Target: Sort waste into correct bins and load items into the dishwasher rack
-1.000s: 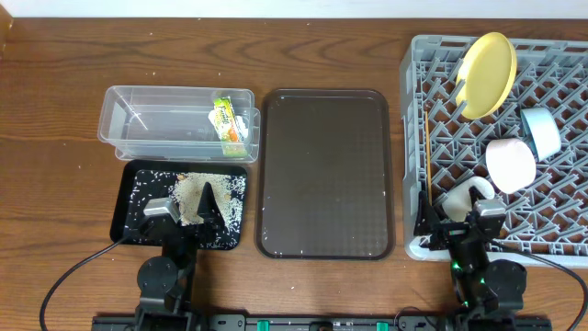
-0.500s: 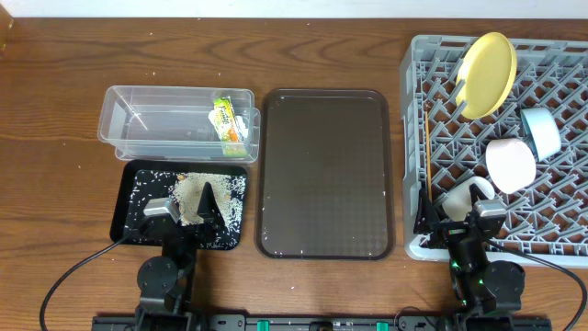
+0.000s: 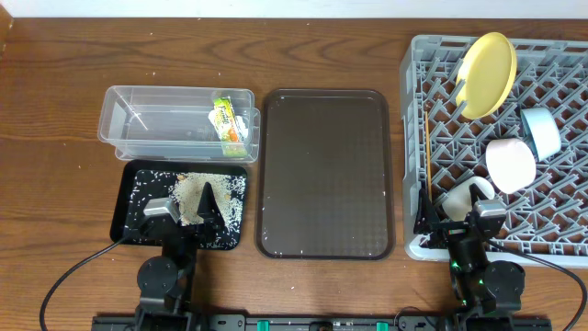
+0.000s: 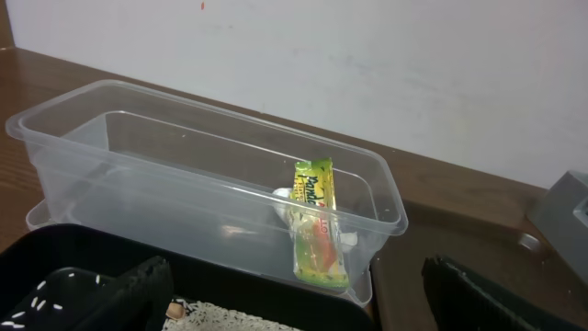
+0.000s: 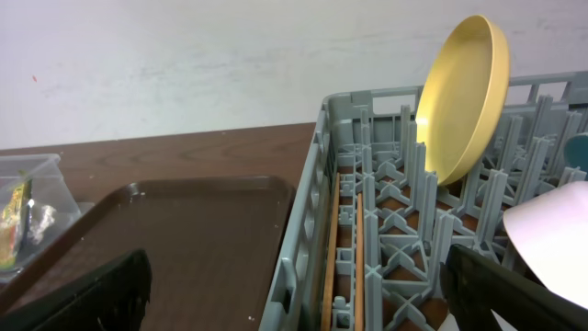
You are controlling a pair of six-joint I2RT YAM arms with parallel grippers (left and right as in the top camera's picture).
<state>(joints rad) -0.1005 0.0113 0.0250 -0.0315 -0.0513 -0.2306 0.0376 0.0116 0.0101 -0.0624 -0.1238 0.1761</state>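
Snack wrapper, green and orange, lies in the right end of the clear tub at the far left of the table. White rice scraps are scattered and heaped in the black tray, which sits just on the near side of the tub. Brown tray lies in the centre, between the tub and the dishwasher rack at the right. In the rack, the yellow plate stands on edge among the far pegs. The blue bowl and the pinkish-white bowl rest on their sides nearer and to its right. The chopsticks lie along the left wall. Left gripper hovers over the near part of the black tray, fingers spread wide, grasping nothing. Right gripper hangs at the near left corner of the rack, likewise released and empty.
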